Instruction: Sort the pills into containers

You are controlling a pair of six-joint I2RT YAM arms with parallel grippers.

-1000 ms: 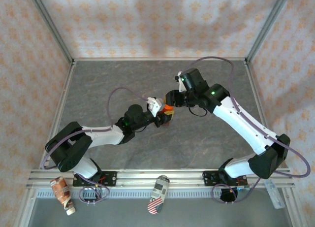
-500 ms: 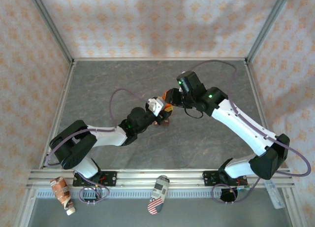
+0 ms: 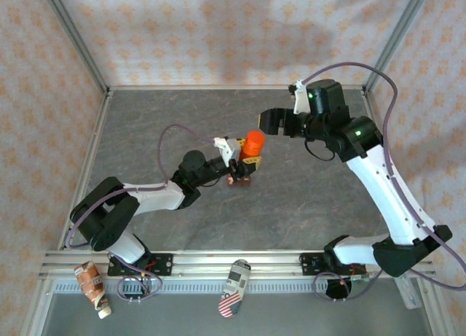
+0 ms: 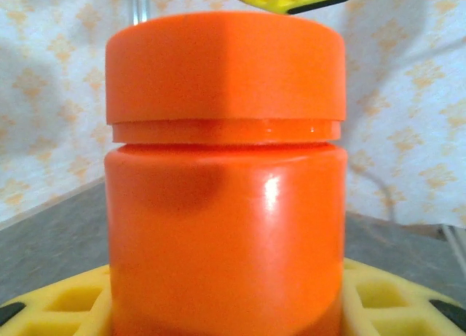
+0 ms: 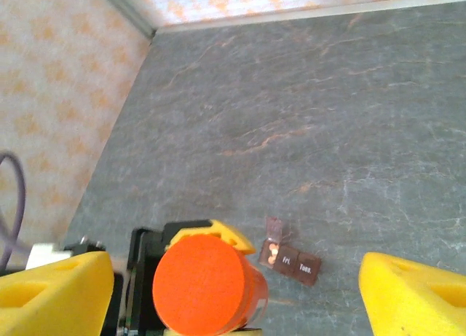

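My left gripper is shut on a bright orange bottle, held upright above the table with its cap on; its yellow fingers press the bottle's sides. The right gripper hangs open, up and to the right of the bottle and apart from it; its yellow fingers stand wide on either side of the cap. Beneath the bottle, the dark reddish-brown containers box lies on the table. One end lid is up, with a few pale pills inside.
Metal frame posts and patterned walls close in the grey table at the back and sides. A rail runs along the near edge, with a small tube and a striped object lying in front of it.
The right gripper, earlier closed at the bottle's cap, has let go, opened wide and drawn back up to the right. The left gripper still holds the bottle, shifted slightly.
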